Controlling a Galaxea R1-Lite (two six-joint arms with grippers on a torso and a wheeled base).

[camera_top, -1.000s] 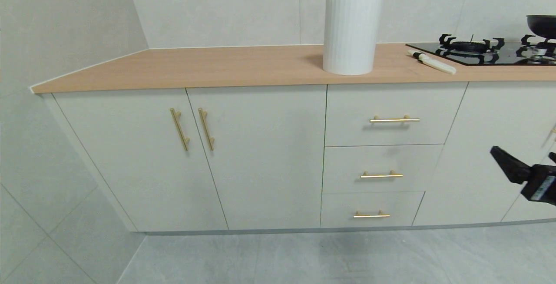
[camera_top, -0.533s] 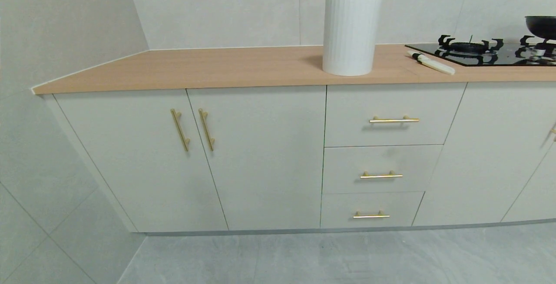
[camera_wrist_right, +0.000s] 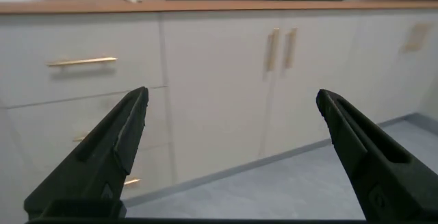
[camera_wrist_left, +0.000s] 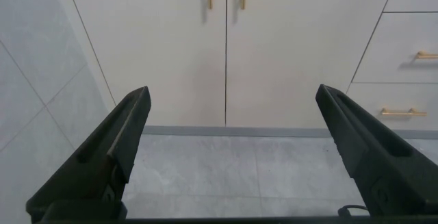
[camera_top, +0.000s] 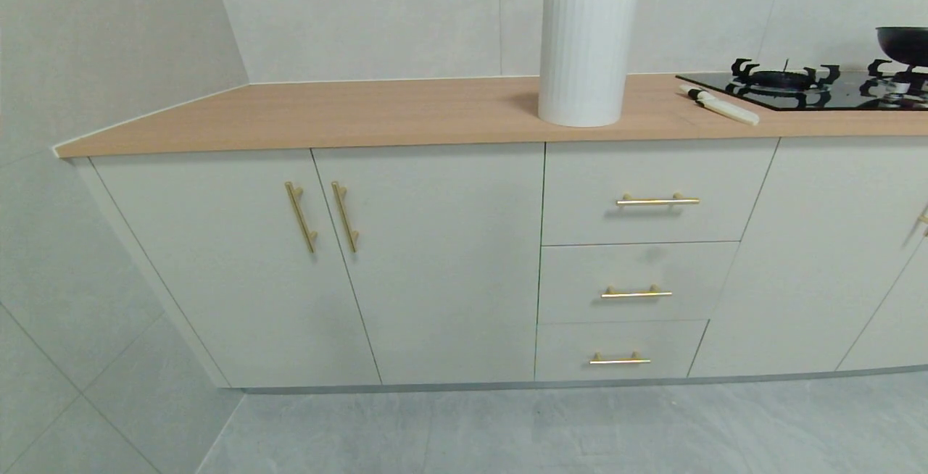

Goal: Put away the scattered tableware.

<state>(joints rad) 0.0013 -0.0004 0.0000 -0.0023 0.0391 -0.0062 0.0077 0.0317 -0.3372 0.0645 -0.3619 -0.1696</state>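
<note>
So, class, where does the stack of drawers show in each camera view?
Head view: drawers right of the double doors, below the white canister.
Left wrist view: drawers beside the same double doors.
Right wrist view: drawers directly under the countertop.
Shared landmark: the grey plinth along the floor.

A long cream utensil (camera_top: pixel 719 106) with a dark band near its far end is laid flat and aslant on the counter (camera_top: pixel 362 111), just beside the hob (camera_top: pixel 819 93). A tall white ribbed holder (camera_top: pixel 587 57) is stood upright nearby, not touching it.
</note>
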